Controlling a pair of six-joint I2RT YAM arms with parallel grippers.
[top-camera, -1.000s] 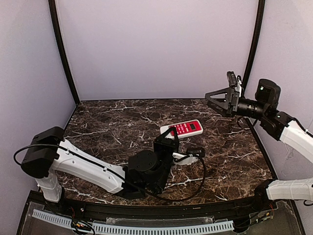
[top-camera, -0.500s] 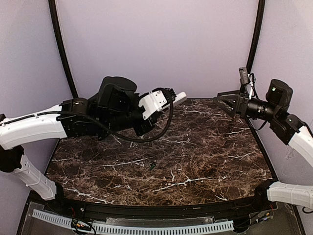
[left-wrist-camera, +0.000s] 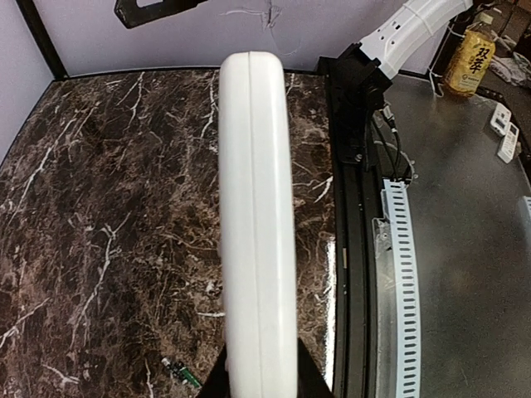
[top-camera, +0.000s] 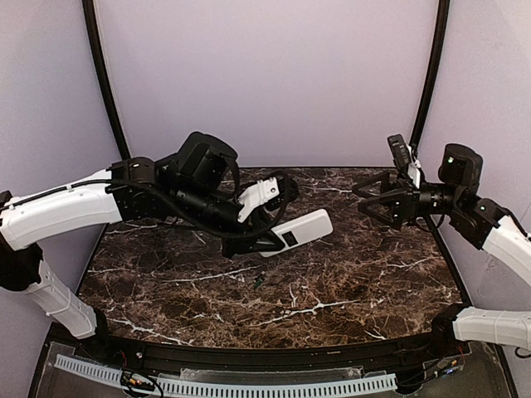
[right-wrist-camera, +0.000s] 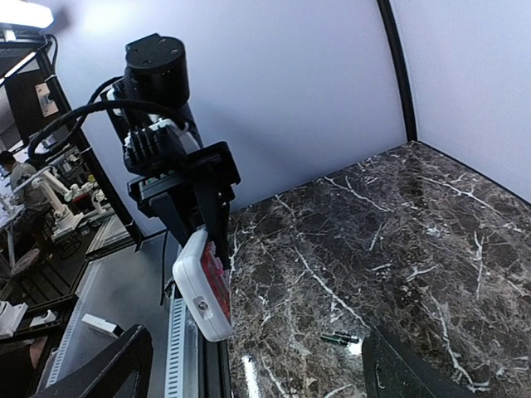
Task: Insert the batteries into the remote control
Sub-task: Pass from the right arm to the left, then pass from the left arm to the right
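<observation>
Prob. light, stiff, slippy plastic: remote control (top-camera: 303,230), pinched at 1 end by left gripper (top-camera: 267,241). Right gripper (top-camera: 365,199) spread wide, empty. Batteries (top-camera: 259,280) tiny; best grabbed mid.

You have the remote control (top-camera: 300,230) up above the middle of the counter (top-camera: 373,274), gripped at its left end by the left gripper (top-camera: 272,240). The batteries (top-camera: 259,280) lie on the counter, nearer than the remote and slightly left. The right gripper (top-camera: 363,199) hangs to the remote's right, apart from it, over the counter's far right.
</observation>
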